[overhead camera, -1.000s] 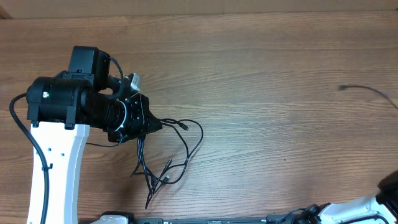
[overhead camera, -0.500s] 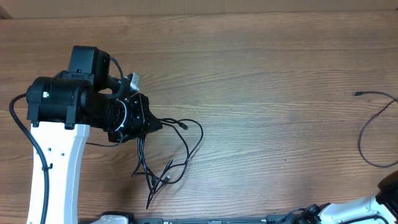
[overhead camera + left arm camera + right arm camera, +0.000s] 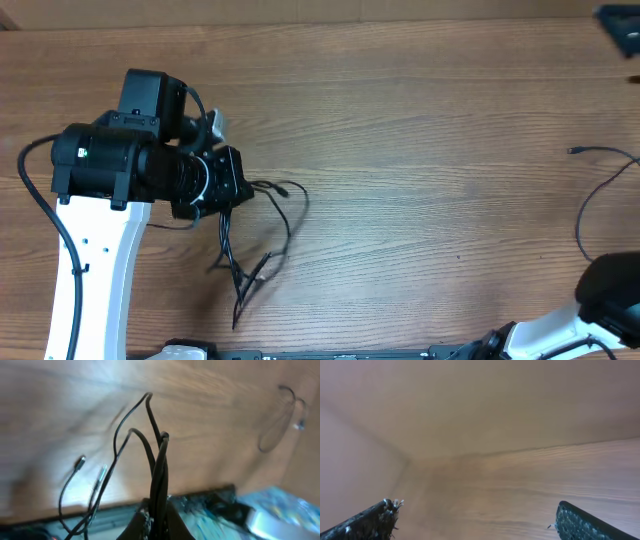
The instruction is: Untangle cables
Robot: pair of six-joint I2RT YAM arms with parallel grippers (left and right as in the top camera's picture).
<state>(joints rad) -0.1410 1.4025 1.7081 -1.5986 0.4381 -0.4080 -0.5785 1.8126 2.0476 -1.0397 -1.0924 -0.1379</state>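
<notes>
Pinching a bunch of thin black cables [image 3: 248, 282], the left gripper [image 3: 232, 190] sits clenched left of centre in the overhead view. The smooth cords fall in slack loops toward the bottom edge, long axis roughly vertical, with one small plug tip pointing right. A separate cable [image 3: 580, 225] curves along the right edge, plug end uppermost. The right gripper [image 3: 475, 515] is spread wide, its rough-textured black fingers [image 3: 375, 522] grasping nothing above the matte wood-grain table [image 3: 420, 120].
</notes>
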